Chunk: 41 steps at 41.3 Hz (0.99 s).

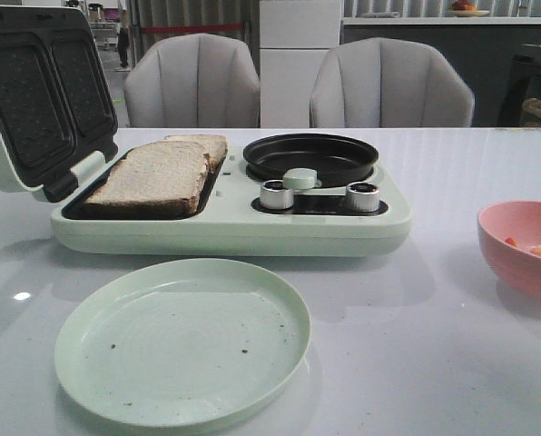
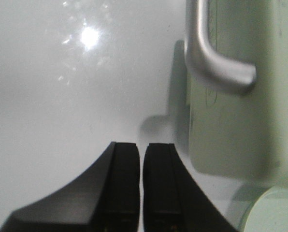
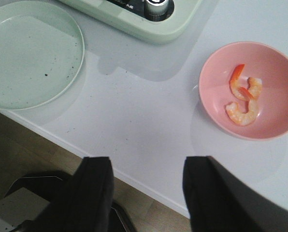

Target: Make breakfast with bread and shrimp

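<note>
Ahead, shrimp [image 3: 244, 99] in pink bowl [image 3: 216, 72], right end effector [image 3: 146, 193] apart, spread

bare table [image 1: 434, 363] between plate [image 1: 181, 341], bowl [image 1: 525, 247]

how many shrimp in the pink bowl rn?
2, both in the pink bowl. In the right wrist view, one shrimp lies nearer the gripper side and the other shrimp just beyond it, touching or nearly so. The front view shows only bits over the rim.
</note>
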### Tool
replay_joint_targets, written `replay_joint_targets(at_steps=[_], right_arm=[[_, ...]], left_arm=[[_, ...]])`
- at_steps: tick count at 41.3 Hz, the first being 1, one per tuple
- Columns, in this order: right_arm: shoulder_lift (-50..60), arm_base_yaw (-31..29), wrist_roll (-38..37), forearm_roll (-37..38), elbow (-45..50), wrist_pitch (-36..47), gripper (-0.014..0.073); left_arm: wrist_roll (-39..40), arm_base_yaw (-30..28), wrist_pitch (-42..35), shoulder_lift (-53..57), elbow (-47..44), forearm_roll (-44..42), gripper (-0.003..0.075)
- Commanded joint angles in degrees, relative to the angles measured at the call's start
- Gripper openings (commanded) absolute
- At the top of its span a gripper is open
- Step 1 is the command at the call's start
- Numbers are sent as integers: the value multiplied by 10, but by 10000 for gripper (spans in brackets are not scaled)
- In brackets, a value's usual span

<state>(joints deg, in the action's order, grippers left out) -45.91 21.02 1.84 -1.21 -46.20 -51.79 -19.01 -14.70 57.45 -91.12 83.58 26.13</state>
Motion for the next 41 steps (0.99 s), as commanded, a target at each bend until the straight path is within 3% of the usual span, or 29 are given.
replay_joint_targets(at_steps=[1, 14, 41], right_arm=[[5, -3, -1, 1, -14, 29, 443], [5, -3, -1, 1, -14, 29, 443], [5, -3, -1, 1, -14, 29, 443]], left_arm=[[-8, -1, -27, -20, 64, 36, 118], [-8, 0, -27, -123, 173, 86, 99], [-8, 56, 7, -129, 177, 99, 99]])
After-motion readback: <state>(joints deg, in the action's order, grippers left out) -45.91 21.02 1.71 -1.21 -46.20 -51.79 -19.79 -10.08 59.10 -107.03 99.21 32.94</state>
